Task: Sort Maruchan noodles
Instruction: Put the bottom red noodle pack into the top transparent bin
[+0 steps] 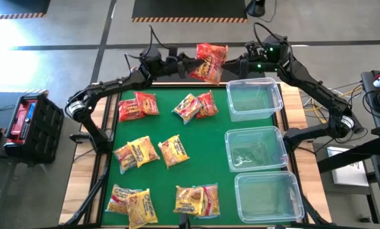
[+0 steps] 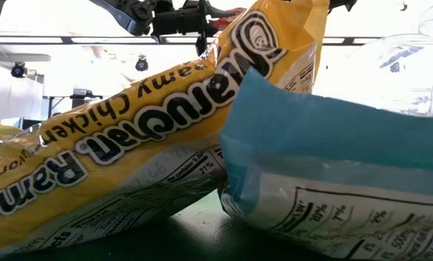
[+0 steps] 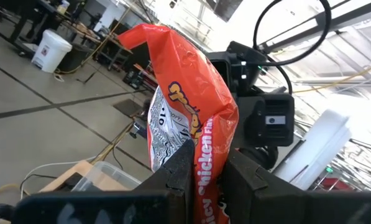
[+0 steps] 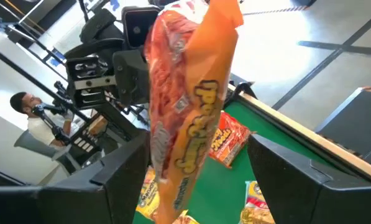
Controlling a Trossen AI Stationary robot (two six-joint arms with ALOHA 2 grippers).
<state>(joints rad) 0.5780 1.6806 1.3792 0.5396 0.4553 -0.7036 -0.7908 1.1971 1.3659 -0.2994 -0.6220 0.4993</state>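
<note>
Overhead, at twelve o'clock above the table's far edge, a red noodle packet (image 1: 210,62) hangs pinched in the left gripper (image 3: 205,168), that arm reaching from nine o'clock, while the right gripper (image 4: 191,168), reaching from three o'clock, stands spread wide around it.

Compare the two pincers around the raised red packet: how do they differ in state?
The left pincer is shut on the red crinkly plastic noodle packet, its fingers pinching the wrapper; the right pincer stands open, fingers spread either side of the packet without pressing it. The left comes in from the table's left, the right from its right. Both meet at the packet above the table's far edge.
</note>
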